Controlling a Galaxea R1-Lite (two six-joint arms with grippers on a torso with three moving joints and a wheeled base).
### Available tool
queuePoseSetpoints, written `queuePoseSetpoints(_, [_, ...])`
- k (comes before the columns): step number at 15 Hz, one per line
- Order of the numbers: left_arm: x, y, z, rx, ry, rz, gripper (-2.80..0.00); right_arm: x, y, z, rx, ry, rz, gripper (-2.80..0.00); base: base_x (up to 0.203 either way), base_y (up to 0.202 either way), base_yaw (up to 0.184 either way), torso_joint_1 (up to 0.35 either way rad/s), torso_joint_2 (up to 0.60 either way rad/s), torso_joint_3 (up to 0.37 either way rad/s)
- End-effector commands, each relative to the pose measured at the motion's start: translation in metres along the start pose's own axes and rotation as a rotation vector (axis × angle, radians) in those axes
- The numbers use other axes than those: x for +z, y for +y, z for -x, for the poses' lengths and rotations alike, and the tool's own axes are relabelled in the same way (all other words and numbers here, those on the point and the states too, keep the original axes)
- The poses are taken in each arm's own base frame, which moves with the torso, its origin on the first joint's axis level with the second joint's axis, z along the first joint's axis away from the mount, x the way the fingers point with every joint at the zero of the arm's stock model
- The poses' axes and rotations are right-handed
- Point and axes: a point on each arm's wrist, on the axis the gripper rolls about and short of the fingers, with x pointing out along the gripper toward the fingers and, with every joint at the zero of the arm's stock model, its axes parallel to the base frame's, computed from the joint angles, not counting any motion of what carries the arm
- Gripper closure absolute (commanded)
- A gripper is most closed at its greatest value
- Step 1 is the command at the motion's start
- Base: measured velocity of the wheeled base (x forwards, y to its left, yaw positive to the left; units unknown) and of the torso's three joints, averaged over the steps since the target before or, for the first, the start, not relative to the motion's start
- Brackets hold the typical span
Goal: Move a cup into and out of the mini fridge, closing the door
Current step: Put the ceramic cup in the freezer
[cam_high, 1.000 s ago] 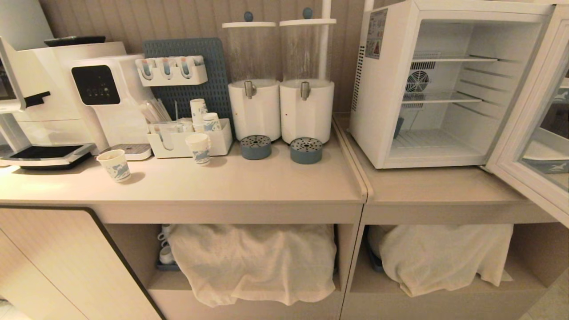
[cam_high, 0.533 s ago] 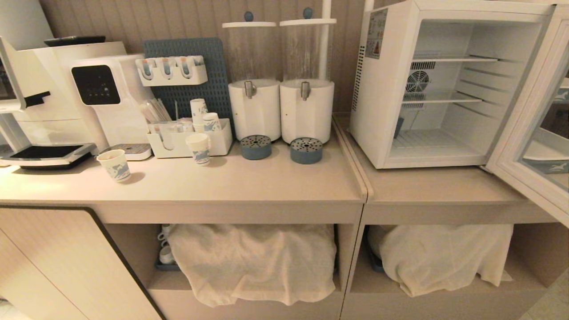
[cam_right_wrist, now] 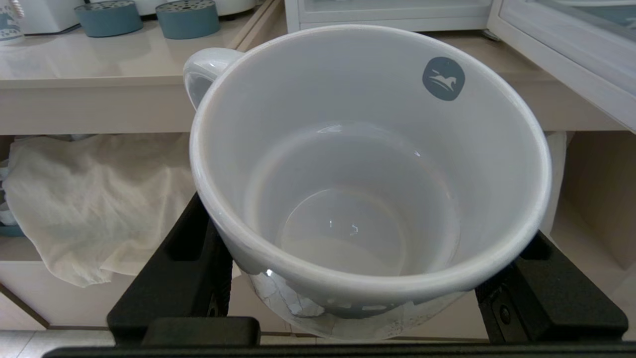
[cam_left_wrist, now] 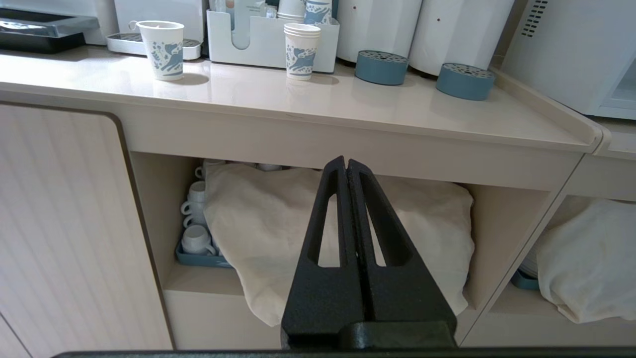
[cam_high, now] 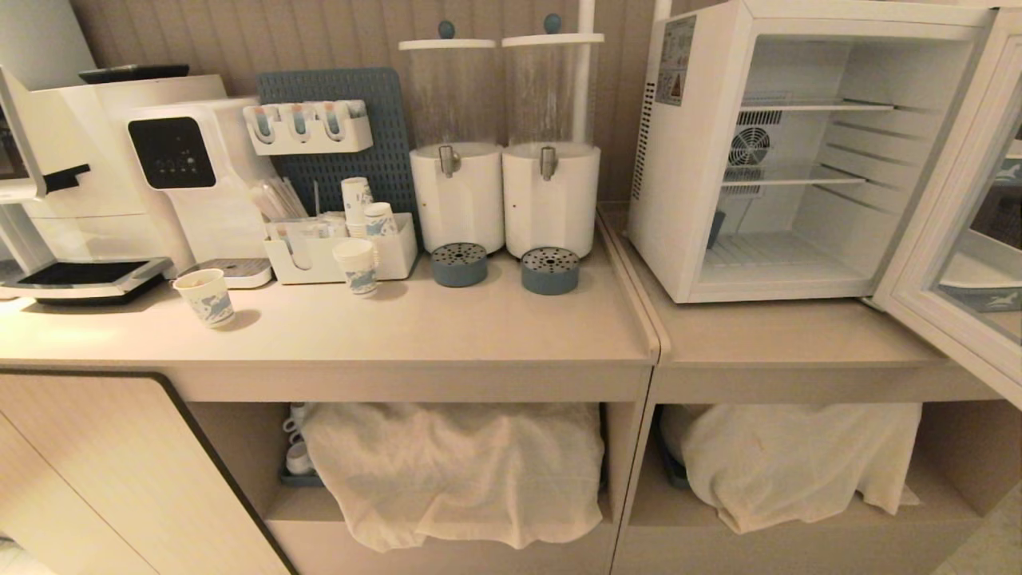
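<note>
The right claw is gripping the cup from both sides low on its body, mouth up and level, so the empty mug is riding steady with its loop handle pointing away from the fingers and clear of them. It is hanging in front of the desk, below the edge of the top, just ahead of the mini fridge and slightly to that fridge's left. Neither arm is showing in the head view.

The fridge is standing on the right-hand section of the desk with its door swung wide to its right, leaving the whole opening free. Its wire shelves and floor are bare, so I judge the floor, the lowest and tallest gap, to be the easiest spot for a squat mug. The cup is sitting outside the fridge, so the first leg of the job is not yet done.

The left claw is clenched on nothing, its two fingers pressed flat together, parked low in front of the open shelf left of the fridge where a cloth is draped over stored crockery. It is keeping out of the way, and I expect it to be free for the door later.
</note>
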Motion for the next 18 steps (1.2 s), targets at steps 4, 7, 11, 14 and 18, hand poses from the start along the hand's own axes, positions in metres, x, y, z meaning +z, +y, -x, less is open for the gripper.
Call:
queuePoseSetpoints(4, [-0.011, 0.002, -0.001, 0.006, 0.033, 0.0, 0.0, 0.0, 0.0, 0.0, 0.001, -0.002, 0.0, 0.0, 0.101, 0.0, -0.001, 0.002, 0.0, 0.002])
queuePoseSetpoints(7, [-0.011, 0.002, -0.001, 0.006, 0.035, 0.005, 0.0, 0.0, 0.0, 0.0, 0.001, -0.002, 0.0, 0.0, 0.195, 0.0, 0.0, 0.004, 0.0, 0.002])
queuePoseSetpoints(11, [-0.012, 0.002, -0.001, 0.005, 0.036, 0.017, 0.0, 0.0, 0.0, 0.0, 0.003, -0.002, -0.002, 0.0, 0.169, 0.0, 0.001, 0.003, 0.0, 0.001])
queuePoseSetpoints(14, [-0.012, 0.002, -0.001, 0.005, 0.036, 0.017, 0.0, 0.0, 0.0, 0.0, 0.001, 0.004, -0.013, 0.0, 0.0, 0.0, 0.0, 0.0, 0.0, 0.0])
queuePoseSetpoints(18, [-0.012, 0.002, -0.001, 0.007, 0.036, 0.018, 0.0, 0.025, -0.001, 0.009, -0.008, -0.078, -0.047, 0.0, 0.0, 0.0, 0.0, 0.0, 0.0, 0.0])
